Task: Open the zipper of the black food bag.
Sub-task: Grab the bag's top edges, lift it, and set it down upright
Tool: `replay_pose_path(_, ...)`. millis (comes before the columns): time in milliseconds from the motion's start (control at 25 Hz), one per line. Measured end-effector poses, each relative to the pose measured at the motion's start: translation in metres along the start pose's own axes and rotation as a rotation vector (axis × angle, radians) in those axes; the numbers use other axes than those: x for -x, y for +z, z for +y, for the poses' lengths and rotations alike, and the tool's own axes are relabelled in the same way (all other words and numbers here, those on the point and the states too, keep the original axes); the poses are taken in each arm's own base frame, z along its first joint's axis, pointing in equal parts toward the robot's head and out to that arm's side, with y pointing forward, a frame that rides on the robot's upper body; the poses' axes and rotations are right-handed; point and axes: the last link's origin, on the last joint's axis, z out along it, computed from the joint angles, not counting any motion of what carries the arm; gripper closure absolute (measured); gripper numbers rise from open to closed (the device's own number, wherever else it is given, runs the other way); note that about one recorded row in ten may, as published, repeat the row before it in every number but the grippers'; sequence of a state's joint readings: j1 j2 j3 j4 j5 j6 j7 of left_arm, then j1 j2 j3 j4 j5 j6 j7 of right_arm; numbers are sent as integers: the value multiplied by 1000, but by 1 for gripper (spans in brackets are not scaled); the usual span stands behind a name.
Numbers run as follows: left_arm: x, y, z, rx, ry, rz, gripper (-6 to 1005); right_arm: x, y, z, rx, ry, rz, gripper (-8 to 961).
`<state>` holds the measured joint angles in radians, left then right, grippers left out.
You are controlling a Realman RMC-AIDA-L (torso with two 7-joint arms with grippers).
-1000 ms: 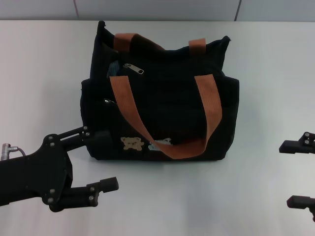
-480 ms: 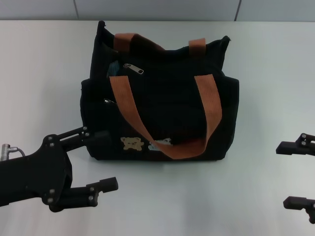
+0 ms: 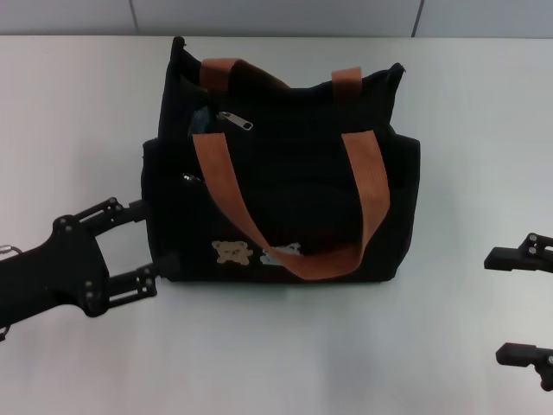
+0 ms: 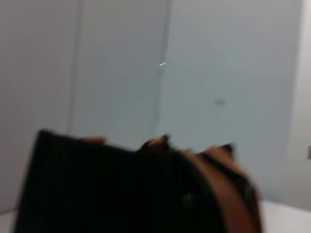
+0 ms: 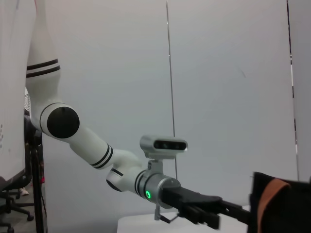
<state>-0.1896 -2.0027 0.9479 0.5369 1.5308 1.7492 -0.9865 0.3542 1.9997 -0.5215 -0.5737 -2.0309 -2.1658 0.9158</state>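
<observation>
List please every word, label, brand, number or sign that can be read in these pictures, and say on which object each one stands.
No text can be read in any view.
The boxy black fabric food bag with orange-brown webbing straps: its front carries a small bear patch and a pale patch half behind a strap; any lettering there is too small to read.
The open left gripper and open right gripper: no markings visible.

Left end effector (image 3: pixel 147 245): has moved away from the robot and toward the black food bag (image 3: pixel 285 173); its two spread fingers, which a second ago hung clear of the bag's lower left corner, now straddle that corner, one finger by the left side panel, the other at the base of the front.
Right end effector (image 3: pixel 521 304): has slid slightly nearer the robot at the right edge, fingers apart.
</observation>
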Motion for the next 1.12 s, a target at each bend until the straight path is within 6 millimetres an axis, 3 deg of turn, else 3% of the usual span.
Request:
replay_pose_path(160, 7, -1, -10, -78, -6, -41, 192, -1, 1, 0, -1, 2, -1, 111)
replay_pose_path(360, 7, -23, -18, -191, -10, -30, 193, -3, 4, 0, -6, 6, 1, 111)
replay_pose_path(440, 8, -24, -19, -208, -11, -21, 194, -3, 4, 0, -7, 7, 2, 111)
replay_pose_path(680, 17, 7, -23, -184, -14, -64, 195, -4, 5, -1, -7, 8, 5, 112)
replay_pose_path(760, 25, 27, -32, -205, -9, -120, 196, -4, 6, -1, -4, 8, 4, 112)
replay_pose_path(960, 28, 33, -36, -227, -10, -127, 197, -5, 5, 0, -13, 11, 3, 112)
replay_pose_path(1120, 27, 30, -36, -241, 2, -107, 363, -5, 4, 1, -18, 14, 4, 112)
